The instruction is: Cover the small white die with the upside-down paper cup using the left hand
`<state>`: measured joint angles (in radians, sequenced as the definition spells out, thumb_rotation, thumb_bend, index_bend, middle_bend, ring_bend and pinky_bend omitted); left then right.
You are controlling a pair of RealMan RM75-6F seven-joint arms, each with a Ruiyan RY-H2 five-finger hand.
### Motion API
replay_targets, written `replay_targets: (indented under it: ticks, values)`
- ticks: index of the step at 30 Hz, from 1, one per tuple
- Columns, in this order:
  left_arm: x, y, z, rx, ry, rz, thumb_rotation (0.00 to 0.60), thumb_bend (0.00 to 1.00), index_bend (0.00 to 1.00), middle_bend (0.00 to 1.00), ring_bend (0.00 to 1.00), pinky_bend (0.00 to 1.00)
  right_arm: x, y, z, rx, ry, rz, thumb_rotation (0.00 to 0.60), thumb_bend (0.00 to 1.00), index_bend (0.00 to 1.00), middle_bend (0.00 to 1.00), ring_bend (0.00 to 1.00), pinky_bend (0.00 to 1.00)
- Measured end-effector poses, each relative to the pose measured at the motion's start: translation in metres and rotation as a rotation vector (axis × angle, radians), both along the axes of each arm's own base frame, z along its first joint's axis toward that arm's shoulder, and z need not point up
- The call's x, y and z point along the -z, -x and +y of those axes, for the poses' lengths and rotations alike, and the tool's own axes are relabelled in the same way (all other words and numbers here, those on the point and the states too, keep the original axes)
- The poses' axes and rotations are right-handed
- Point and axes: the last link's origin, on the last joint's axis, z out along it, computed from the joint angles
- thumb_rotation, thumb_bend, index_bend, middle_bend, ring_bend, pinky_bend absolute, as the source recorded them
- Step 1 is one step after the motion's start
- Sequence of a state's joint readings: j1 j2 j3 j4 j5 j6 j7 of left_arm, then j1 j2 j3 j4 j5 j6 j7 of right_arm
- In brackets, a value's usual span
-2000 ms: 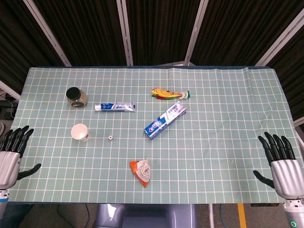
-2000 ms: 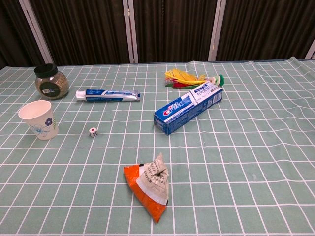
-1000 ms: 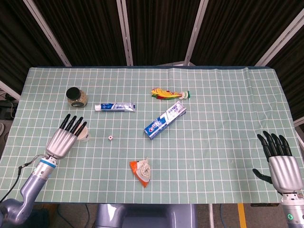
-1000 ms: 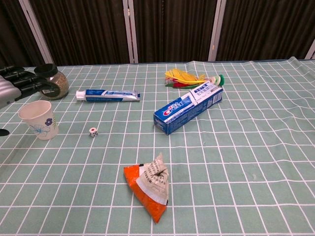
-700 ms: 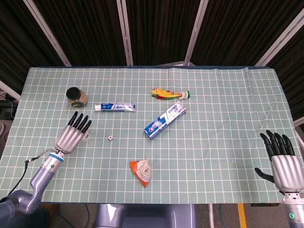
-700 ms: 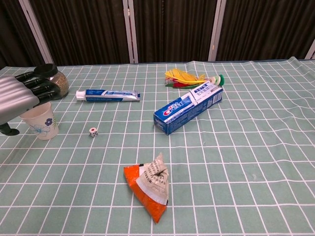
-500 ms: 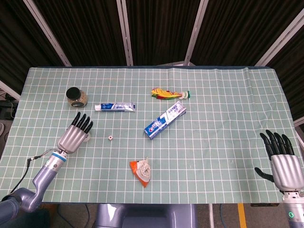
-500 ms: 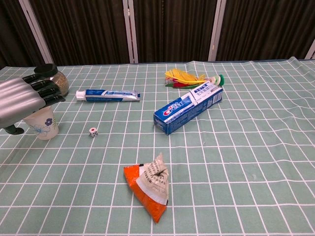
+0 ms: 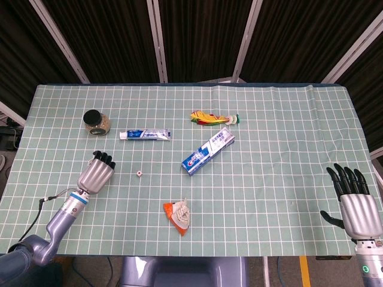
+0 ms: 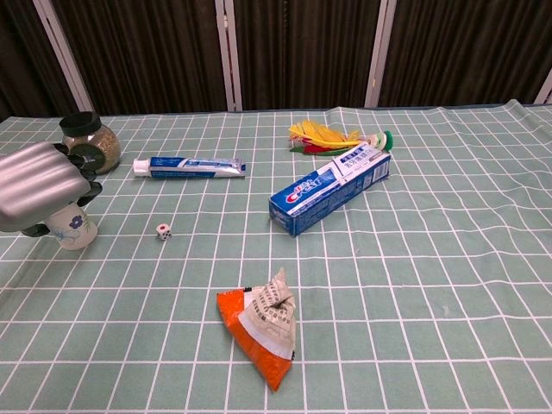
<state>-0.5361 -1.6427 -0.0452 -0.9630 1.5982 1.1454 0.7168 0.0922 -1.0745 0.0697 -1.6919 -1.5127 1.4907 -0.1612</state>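
The small white die point(image 9: 139, 173) point(image 10: 164, 231) lies on the green checked cloth. To its left stands the paper cup point(image 10: 73, 228), white with a blue flower print; only its lower part shows. My left hand point(image 9: 96, 175) point(image 10: 43, 194) is at the side of the cup, fingers and thumb curled round it, gripping it. In the head view the hand hides the cup. My right hand point(image 9: 357, 203) hangs open over the table's right end, holding nothing.
A dark-lidded jar point(image 9: 96, 122) point(image 10: 89, 142) stands just behind the cup. A toothpaste tube point(image 9: 145, 136), a blue toothpaste box point(image 9: 207, 150), a colourful feathered item point(image 9: 212, 118) and an orange packet point(image 9: 178, 216) lie further right.
My left hand came in from the table's left edge to the cup and its straight fingers have curled round it. The cup, the die and the right hand stay put.
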Motion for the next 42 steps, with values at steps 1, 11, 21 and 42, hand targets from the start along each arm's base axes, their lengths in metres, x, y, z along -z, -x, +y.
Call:
replay_targets:
  ticks: [1,11,21,42]
  values:
    - [-0.001,0.000,0.000,-0.011,0.000,-0.016,0.600,0.00,0.50,0.40,0.35,0.38,0.000,0.000,0.000,0.000,-0.002,0.000,0.600,0.00,0.00,0.00,0.00,0.00]
    - [-0.027,0.000,0.004,-0.236,0.050,-0.445,0.600,0.00,0.51,0.39,0.35,0.38,0.005,-0.002,0.001,-0.003,-0.015,0.003,0.600,0.00,0.00,0.00,0.00,0.00]
    - [-0.058,0.022,0.005,-0.614,0.230,-1.047,0.600,0.00,0.50,0.39,0.34,0.38,0.011,-0.005,0.002,-0.007,-0.033,0.008,0.600,0.00,0.00,0.00,0.00,0.00]
    - [-0.056,0.041,0.003,-0.695,0.313,-1.216,0.600,0.00,0.00,0.00,0.00,0.00,0.008,-0.004,0.003,0.001,-0.034,-0.004,0.600,0.00,0.00,0.00,0.00,0.00]
